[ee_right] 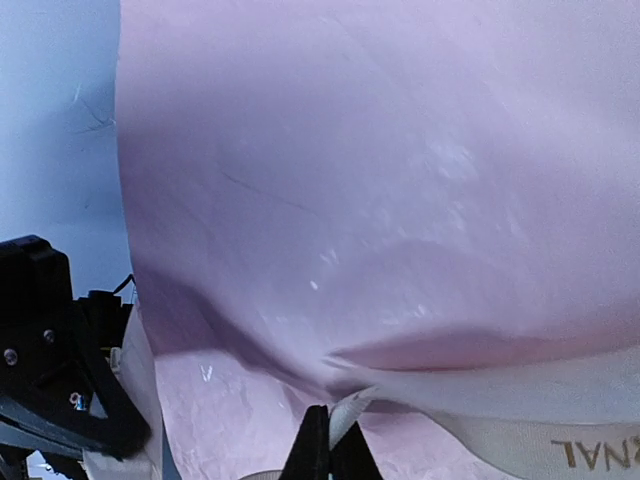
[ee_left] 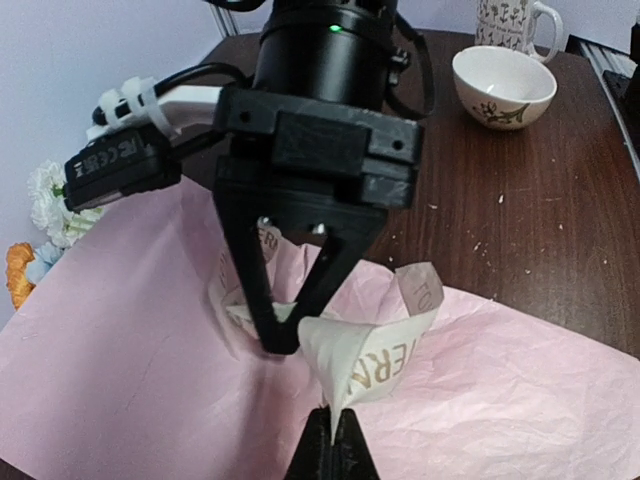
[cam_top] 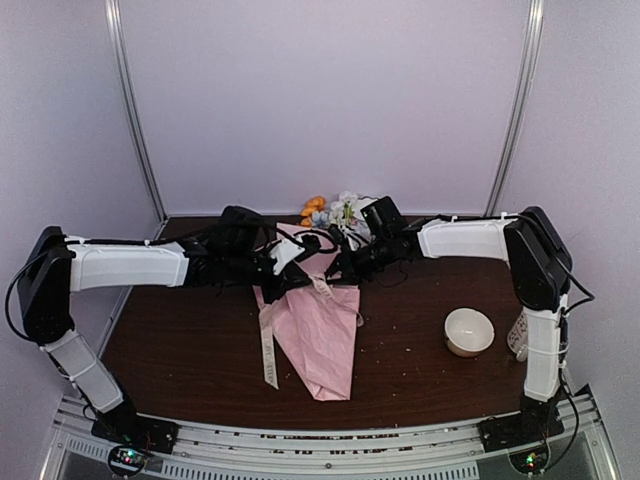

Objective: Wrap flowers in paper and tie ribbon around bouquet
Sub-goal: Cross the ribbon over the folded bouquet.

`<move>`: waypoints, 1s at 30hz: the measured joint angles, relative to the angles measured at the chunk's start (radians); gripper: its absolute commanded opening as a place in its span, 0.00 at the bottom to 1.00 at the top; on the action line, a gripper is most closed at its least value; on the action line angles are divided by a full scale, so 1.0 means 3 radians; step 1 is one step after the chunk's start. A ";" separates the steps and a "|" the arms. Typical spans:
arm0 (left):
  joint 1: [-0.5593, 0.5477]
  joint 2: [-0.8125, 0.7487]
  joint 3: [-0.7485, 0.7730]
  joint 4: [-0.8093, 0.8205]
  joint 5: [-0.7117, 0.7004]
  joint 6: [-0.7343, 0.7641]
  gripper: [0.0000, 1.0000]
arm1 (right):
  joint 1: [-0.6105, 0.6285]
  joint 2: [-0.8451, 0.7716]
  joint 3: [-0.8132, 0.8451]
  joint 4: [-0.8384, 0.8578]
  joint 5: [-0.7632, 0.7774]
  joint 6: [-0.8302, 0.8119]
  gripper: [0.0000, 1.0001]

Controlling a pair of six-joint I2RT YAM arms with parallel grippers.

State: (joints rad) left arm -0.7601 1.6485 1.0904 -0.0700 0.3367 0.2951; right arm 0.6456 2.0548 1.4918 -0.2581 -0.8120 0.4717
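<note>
- Pink paper (cam_top: 325, 340) lies rolled into a cone on the dark brown table (cam_top: 180, 350), with its tip pointing toward the near edge.
- We see the cream ribbon (cam_top: 267, 345) trailing down the cone's left side.
- The left gripper (ee_left: 330, 450) is pinched tight on a fold of ribbon. The fold carries brown capitals, perhaps "ERA".
- The right gripper (ee_right: 328, 450) is closed on the ribbon's edge just above the paper. Upside-down letters "NAL" show beside it.
- A white printed label (ee_left: 110, 160) sits on the right arm's black housing, but we cannot read it.
- A white bowl (cam_top: 469, 331) stands well right of the cone, and a flower-patterned mug (ee_left: 505, 25) is just beside it.
- The flowers (cam_top: 335, 210), white, blue and orange, poke out of the cone's far end.
</note>
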 measured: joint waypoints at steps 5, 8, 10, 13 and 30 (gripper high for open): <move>0.0000 -0.0182 -0.0094 0.0112 0.0094 -0.0088 0.00 | 0.0151 0.0099 0.0201 0.0164 -0.0023 0.0084 0.00; 0.0001 -0.0197 -0.0099 0.0216 0.0125 -0.0183 0.00 | 0.0281 0.0224 0.0209 0.0224 -0.0142 0.0113 0.00; 0.0018 -0.0203 -0.0127 0.0315 0.0136 -0.0287 0.00 | 0.0351 0.0305 0.0207 0.0212 -0.0273 0.0106 0.00; 0.0100 -0.0201 -0.0201 0.0355 0.0135 -0.0477 0.00 | 0.0418 0.0324 0.0179 0.0201 -0.0487 0.0061 0.06; 0.0200 -0.0084 -0.0217 0.0483 -0.0126 -0.0786 0.00 | 0.0295 -0.0080 -0.0099 -0.0863 -0.0676 -0.0880 0.42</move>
State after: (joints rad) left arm -0.7002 1.6234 1.0252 0.0750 0.2989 0.0593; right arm 0.7341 2.0308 1.4620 -0.5171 -1.0149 0.2077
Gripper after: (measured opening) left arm 0.012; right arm 0.361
